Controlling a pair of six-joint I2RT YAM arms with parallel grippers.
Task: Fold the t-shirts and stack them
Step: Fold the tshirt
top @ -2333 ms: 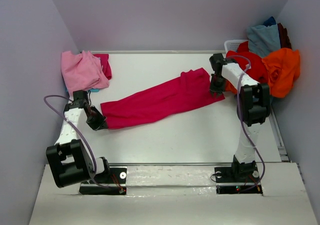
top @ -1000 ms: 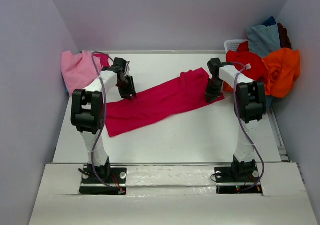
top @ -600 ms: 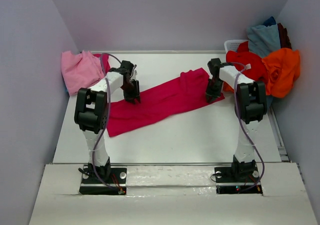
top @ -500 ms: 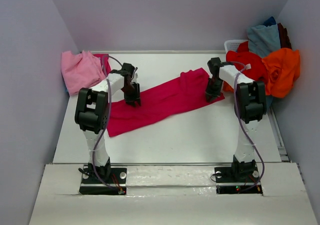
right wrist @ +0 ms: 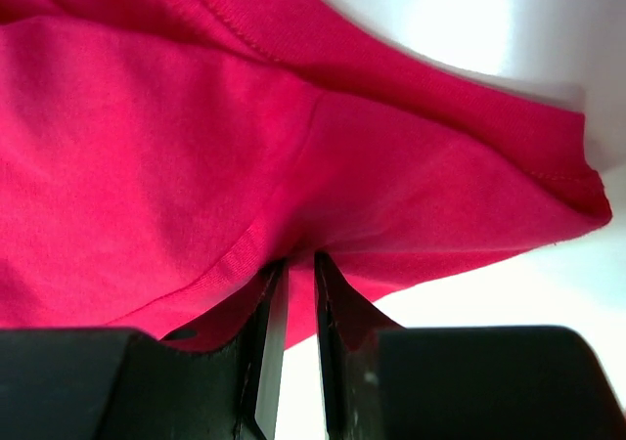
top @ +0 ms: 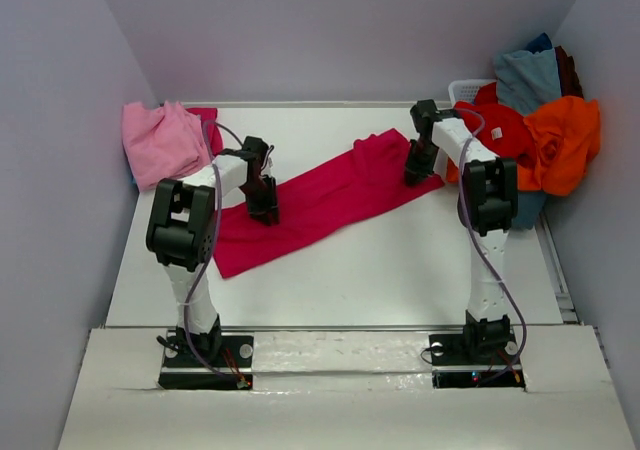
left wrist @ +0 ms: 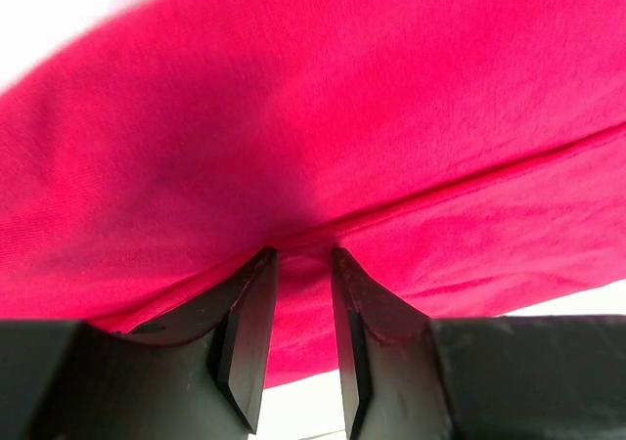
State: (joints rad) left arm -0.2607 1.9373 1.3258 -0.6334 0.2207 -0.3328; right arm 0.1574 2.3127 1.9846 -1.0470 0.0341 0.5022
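A crimson-magenta t-shirt (top: 320,202) lies folded into a long band, running diagonally across the white table (top: 380,270). My left gripper (top: 265,210) is pressed down on the band's far edge near its left end. In the left wrist view its jaws (left wrist: 303,254) stand partly open, straddling a hem of the cloth (left wrist: 323,117). My right gripper (top: 412,173) is at the band's right end. Its jaws (right wrist: 293,261) are nearly shut at the crimson fabric (right wrist: 147,156), which puckers toward the tips.
A light pink t-shirt (top: 158,140) lies at the back left, with a bit of magenta cloth (top: 209,122) behind it. At the back right, orange (top: 565,140), red (top: 497,125) and grey-blue (top: 525,75) shirts are heaped over a white basket (top: 467,88). Walls enclose three sides.
My left arm swung from the table's left edge onto the shirt's far edge and settled slightly nearer. My right gripper drew its end of the shirt back and left.
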